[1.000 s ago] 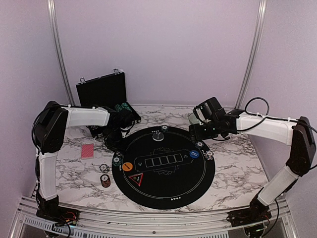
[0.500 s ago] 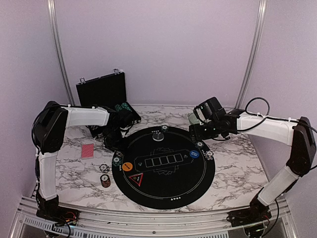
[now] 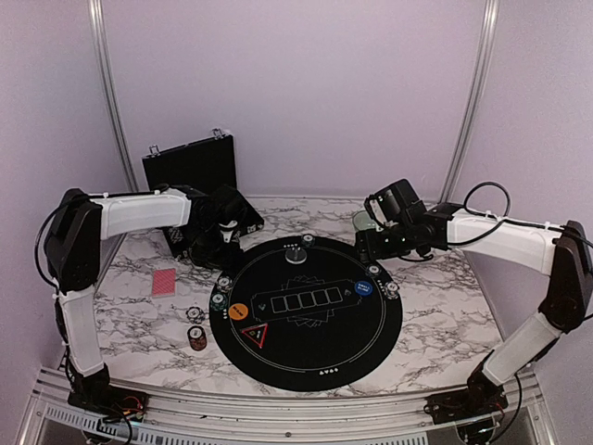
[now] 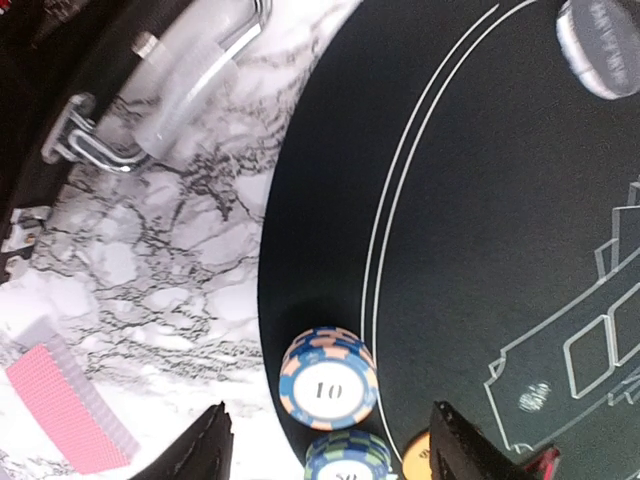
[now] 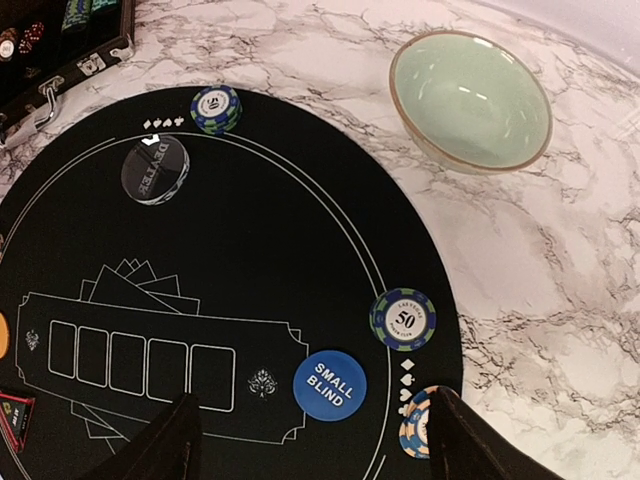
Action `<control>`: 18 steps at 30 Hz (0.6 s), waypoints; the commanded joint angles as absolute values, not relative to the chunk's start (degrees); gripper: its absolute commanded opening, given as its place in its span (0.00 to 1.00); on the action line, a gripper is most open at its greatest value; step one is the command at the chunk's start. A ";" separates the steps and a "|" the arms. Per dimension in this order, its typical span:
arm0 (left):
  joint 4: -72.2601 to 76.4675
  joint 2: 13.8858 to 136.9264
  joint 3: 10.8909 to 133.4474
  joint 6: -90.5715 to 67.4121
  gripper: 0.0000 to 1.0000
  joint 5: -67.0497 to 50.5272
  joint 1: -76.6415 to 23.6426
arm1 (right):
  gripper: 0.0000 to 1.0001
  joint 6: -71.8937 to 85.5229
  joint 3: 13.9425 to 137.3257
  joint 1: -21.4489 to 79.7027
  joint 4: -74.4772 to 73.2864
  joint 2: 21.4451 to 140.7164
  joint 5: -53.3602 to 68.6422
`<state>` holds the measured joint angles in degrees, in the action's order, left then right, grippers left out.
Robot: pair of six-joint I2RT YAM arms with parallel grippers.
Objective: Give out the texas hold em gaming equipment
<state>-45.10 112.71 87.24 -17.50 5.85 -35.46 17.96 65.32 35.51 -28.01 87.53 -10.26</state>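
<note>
Left gripper part open, empty, over chip stack at mat's left edge. Right gripper wide open, empty.

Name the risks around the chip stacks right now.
1. The 10 chip stack sits on the very edge of the mat, under the open left pincer. A sideways drift could knock it onto the marble or into the 50 stack beside it.
2. The right pincer has a finger close to a blue-and-peach stack; descending could clip it.
</note>
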 commanded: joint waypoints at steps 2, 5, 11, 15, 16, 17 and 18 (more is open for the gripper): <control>-46.75 105.71 84.17 -18.49 0.68 5.86 -35.33 | 0.75 18.35 66.44 36.03 -28.44 85.87 -11.18; -46.93 102.11 80.96 -19.51 0.68 6.34 -35.33 | 0.75 18.29 66.31 36.02 -27.79 86.02 -10.46; -46.93 94.74 72.94 -21.62 0.68 6.65 -35.33 | 0.75 18.37 66.80 36.08 -26.87 87.47 -8.57; -46.86 91.14 67.93 -22.82 0.68 6.42 -35.33 | 0.75 18.23 67.89 36.39 -26.80 88.68 -8.31; -46.85 90.36 66.95 -23.08 0.68 6.31 -35.33 | 0.75 18.13 68.26 36.52 -26.81 88.96 -8.27; -46.78 89.64 65.93 -23.45 0.68 6.11 -35.33 | 0.75 18.12 68.64 36.56 -26.81 89.21 -8.20; -46.72 88.97 65.03 -23.62 0.68 5.87 -35.33 | 0.75 18.11 68.91 36.70 -26.81 89.52 -8.08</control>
